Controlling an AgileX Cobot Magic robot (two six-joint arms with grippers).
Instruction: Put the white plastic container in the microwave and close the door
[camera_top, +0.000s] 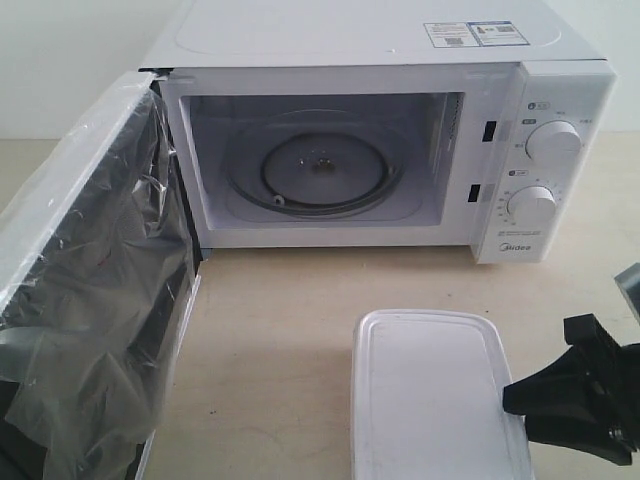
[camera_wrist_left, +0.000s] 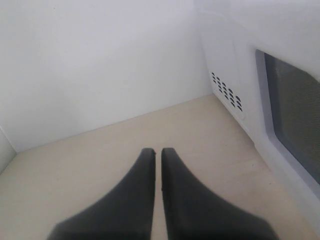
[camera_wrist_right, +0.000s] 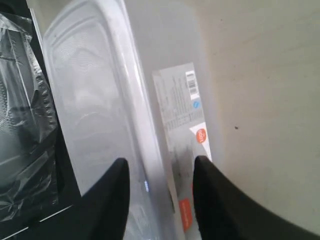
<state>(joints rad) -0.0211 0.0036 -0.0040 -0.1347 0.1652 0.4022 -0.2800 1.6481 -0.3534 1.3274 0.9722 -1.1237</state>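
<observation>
Microwave fills the back of the tabletop, its cavity open and the glass turntable bare. The door is swung wide to the left, with loose clear film sagging over its dark window. The white plastic container lies flat on the tabletop in front of the oven, right of centre and well short of the opening. The right claw stands with its fingers apart astride the container's right long edge, one finger over the lid and the other down the labelled side wall. It does not look clamped yet. The left claw is pressed together on nothing, well above bare tabletop beside the microwave's vented side. The main risk is the hold: pinching only one rim of a wide, flat box could let it droop, twist or slip on lifting, or spring the lid. A tilted box could then catch the cavity frame on entry. The hanging film could snag or be trapped when the door shuts. The container's near end and most of the right arm are cut off, the door handle cannot be made out, the contents are unseen, and whether either finger touches the plastic is unclear.
</observation>
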